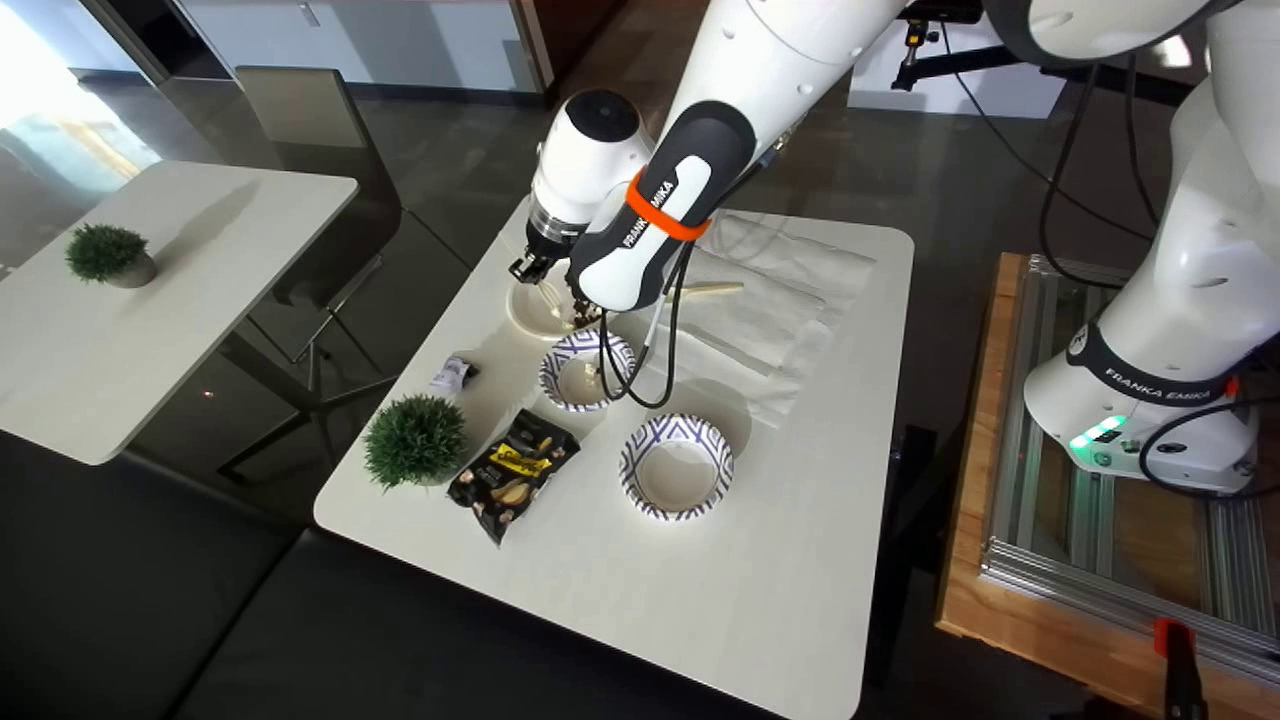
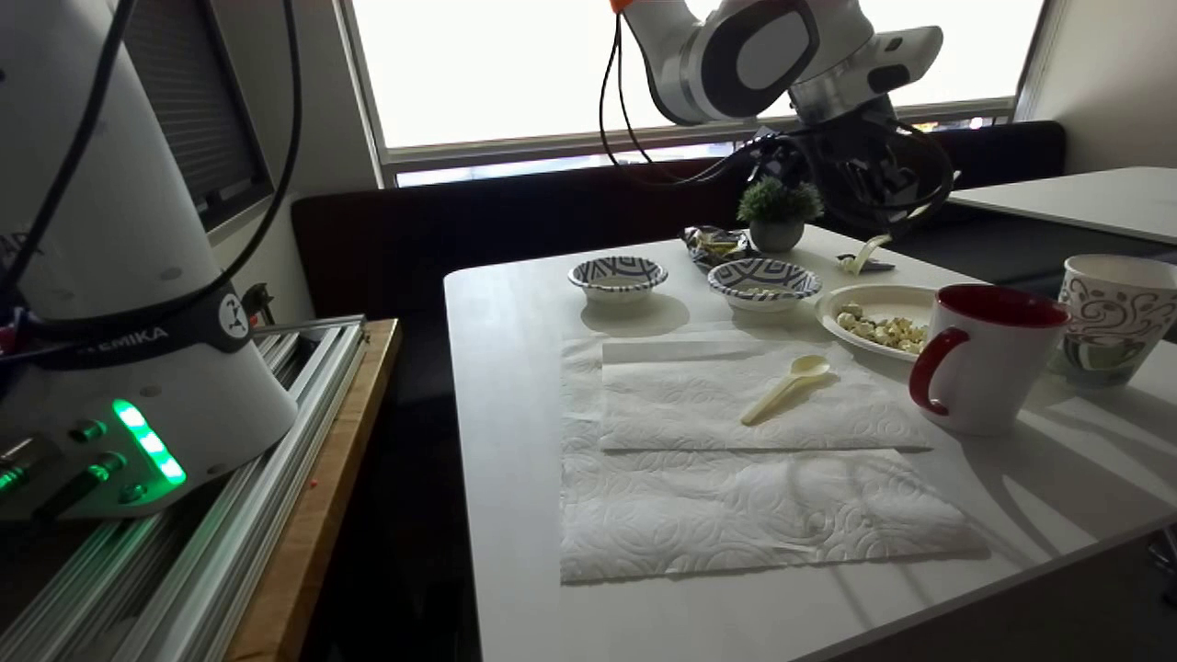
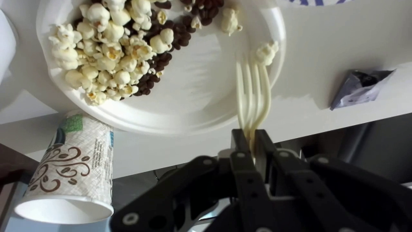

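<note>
Fork tilted tines-down over the plate
The arm stretches across the table, wrist bent downward — the gripper pinches the fork just behind its tines.

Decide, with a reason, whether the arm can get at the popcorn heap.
Probably yes: the gripper holds the fork above the plate, and in the wrist view only bare plate and brown pieces separate it from the popcorn heap.

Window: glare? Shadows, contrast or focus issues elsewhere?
In an exterior view, window blown out white, red-handled mug casting a dark shadow; in the wrist view, pale fork low-contrast against the white plate, gripper looking slightly soft.
</note>
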Controlling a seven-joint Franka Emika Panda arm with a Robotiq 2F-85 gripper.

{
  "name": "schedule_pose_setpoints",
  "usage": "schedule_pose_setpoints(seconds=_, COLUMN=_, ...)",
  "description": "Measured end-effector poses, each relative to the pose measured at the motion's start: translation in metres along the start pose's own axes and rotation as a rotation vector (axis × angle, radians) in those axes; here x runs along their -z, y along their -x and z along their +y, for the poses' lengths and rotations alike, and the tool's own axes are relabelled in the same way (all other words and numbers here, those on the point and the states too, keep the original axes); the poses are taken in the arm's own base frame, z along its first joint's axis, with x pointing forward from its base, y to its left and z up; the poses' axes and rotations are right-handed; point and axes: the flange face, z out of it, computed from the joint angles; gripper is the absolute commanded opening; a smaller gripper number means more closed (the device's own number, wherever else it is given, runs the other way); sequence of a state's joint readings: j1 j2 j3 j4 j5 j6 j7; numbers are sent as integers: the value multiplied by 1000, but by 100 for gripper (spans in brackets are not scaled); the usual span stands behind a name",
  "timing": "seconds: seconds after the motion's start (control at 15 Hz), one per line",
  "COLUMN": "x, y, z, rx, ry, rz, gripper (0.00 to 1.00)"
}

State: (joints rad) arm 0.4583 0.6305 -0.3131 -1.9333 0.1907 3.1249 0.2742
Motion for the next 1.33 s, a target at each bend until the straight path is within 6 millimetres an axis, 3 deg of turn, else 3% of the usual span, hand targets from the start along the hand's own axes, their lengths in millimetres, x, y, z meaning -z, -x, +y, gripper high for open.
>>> schedule_pose_setpoints(seconds=0.33, x=8, y=-3, z=-10, rx=11, ry=-6, rz=-11, gripper=3)
schedule_pose_setpoints(seconds=0.67, x=13, y=8, z=-30, rx=52, ry=-33, rz=-48, gripper=3)
schedule_pose_setpoints(seconds=0.93, x=14, y=21, z=-33, rx=80, ry=-43, rz=-96, gripper=3)
schedule_pose_setpoints(seconds=1.0, x=13, y=24, z=-33, rx=86, ry=-44, rz=-110, gripper=12)
schedule_pose_setpoints(seconds=1.27, x=11, y=31, z=-30, rx=98, ry=-56, rz=-139, gripper=12)
schedule_pose_setpoints(seconds=1.33, x=11, y=31, z=-30, rx=98, ry=-56, rz=-140, gripper=3)
